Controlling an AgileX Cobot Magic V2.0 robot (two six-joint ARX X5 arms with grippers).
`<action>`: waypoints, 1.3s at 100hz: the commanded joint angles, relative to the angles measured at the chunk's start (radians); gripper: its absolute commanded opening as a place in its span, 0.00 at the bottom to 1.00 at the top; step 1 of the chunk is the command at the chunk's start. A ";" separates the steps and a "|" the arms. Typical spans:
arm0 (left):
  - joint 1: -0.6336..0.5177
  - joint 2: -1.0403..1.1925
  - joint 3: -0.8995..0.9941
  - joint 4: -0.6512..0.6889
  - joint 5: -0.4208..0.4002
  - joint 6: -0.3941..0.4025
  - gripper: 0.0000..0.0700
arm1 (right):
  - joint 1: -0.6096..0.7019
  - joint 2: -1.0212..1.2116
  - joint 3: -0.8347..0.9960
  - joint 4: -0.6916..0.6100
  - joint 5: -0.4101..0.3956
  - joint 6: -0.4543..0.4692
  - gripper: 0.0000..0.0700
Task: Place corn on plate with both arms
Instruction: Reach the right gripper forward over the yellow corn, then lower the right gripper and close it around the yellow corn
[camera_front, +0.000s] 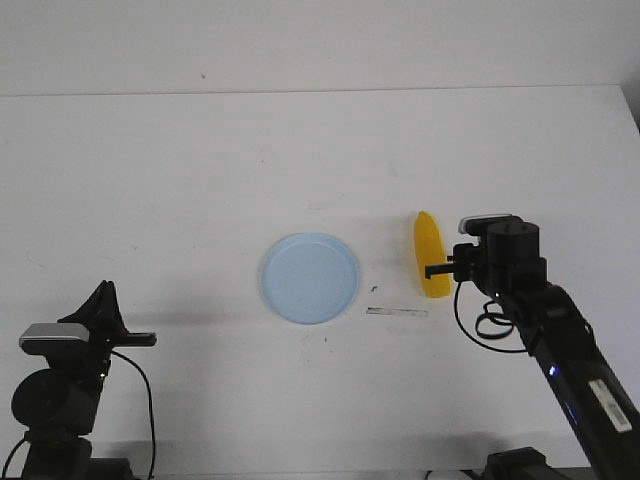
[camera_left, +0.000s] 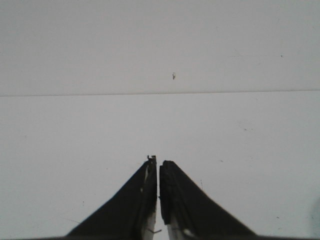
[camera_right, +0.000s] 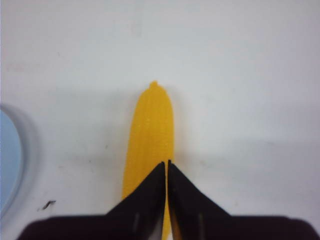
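Hovering our right gripper (camera_right: 166, 167), jaws closed on nothing, over the smooth, probably light, slippery yellow toy corn cob (camera_front: 430, 255) beside the pale-blue round plastic plate (camera_front: 310, 277), we'd grasp mid-body.

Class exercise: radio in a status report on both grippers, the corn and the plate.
Left gripper shut, holding nothing. Right gripper shut, over the corn. Corn on table, right of plate. Plate empty.

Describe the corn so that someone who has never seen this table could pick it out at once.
Start at the round, shallow, pale-blue plastic plate near the middle of the white table. To its right, beside the black right hand, lies the smooth bright yellow toy corn cob. It is the only yellow thing there, long and tapered, its narrow end pointing away from the robot.
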 joint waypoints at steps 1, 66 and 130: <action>0.002 0.002 0.005 0.016 -0.002 0.006 0.00 | 0.011 0.079 0.092 -0.051 0.000 0.019 0.01; 0.002 0.002 0.005 0.016 -0.002 0.006 0.00 | 0.025 0.512 0.447 -0.333 0.000 0.097 0.85; 0.002 0.002 0.005 0.016 -0.002 0.006 0.00 | 0.046 0.640 0.439 -0.295 0.000 0.082 0.78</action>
